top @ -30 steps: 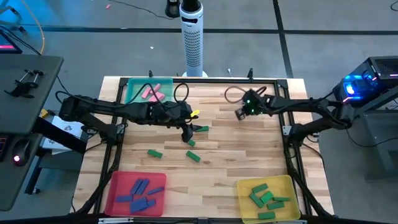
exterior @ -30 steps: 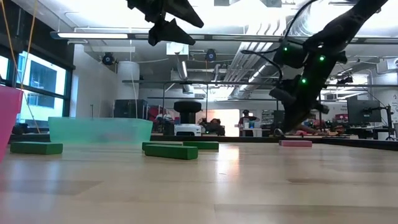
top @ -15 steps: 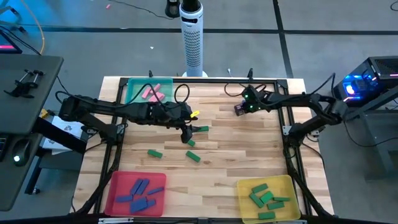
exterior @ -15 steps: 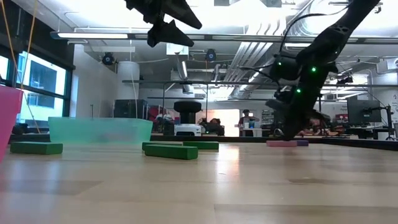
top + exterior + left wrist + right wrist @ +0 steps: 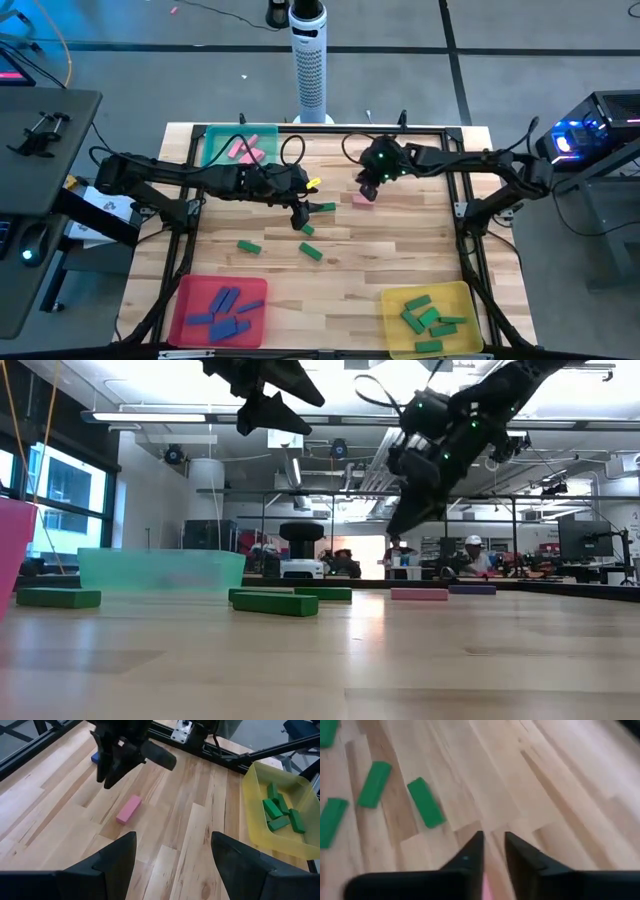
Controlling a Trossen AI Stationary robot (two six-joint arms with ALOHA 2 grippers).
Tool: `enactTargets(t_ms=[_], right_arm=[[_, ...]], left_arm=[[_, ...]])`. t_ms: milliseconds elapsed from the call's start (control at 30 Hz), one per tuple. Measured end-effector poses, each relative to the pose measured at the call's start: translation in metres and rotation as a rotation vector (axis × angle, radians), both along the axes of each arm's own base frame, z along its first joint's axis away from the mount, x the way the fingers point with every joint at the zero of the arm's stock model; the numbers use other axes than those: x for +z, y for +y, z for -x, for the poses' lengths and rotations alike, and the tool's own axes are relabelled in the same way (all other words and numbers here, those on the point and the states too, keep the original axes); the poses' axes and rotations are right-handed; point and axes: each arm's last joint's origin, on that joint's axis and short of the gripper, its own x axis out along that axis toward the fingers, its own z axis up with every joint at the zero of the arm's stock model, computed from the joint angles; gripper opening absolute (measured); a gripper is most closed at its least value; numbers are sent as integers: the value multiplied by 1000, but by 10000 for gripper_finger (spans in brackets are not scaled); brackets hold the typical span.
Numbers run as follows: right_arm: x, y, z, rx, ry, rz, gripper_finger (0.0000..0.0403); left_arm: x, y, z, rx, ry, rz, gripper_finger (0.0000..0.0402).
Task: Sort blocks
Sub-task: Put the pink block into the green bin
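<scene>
A pink block (image 5: 361,198) lies flat on the table, and also shows in the low view (image 5: 419,594) and the left wrist view (image 5: 128,809). A blue block (image 5: 472,589) lies just to its right. My right gripper (image 5: 364,187) hangs above the pink block, clear of it (image 5: 397,522). Its fingers stand a narrow gap apart (image 5: 493,845) and hold nothing. My left gripper (image 5: 299,217) is partly open (image 5: 172,850) and empty, high above several loose green blocks (image 5: 322,207).
A teal tray (image 5: 215,150) with pink blocks stands at the far left. A red tray (image 5: 185,300) with blue blocks stands at the near left. A yellow tray (image 5: 395,305) with green blocks stands at the near right. More green blocks (image 5: 249,246) lie mid-table.
My right gripper has gone toward the table's left edge, low over the table, and then risen. The pink block has slid along the table toward the left with it and now lies free below the gripper. The blue block has come into view.
</scene>
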Motion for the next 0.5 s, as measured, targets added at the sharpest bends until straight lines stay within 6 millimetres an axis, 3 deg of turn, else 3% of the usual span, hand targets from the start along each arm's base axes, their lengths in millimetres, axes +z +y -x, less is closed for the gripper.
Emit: enactTargets(t_ms=[100,267,367,500], right_arm=[[-10,2,6,75,44,39,132],[-48,20,26,183,163,34,229],[-67,32,36,224,183,36,242],[-84,44,46,260,163,90,227]], left_arm=[[0,0,0,0,1,0,242],[0,0,0,0,5,1,242],[-1,0,1,0,9,9,242],[-1,0,1,-2,9,7,242]])
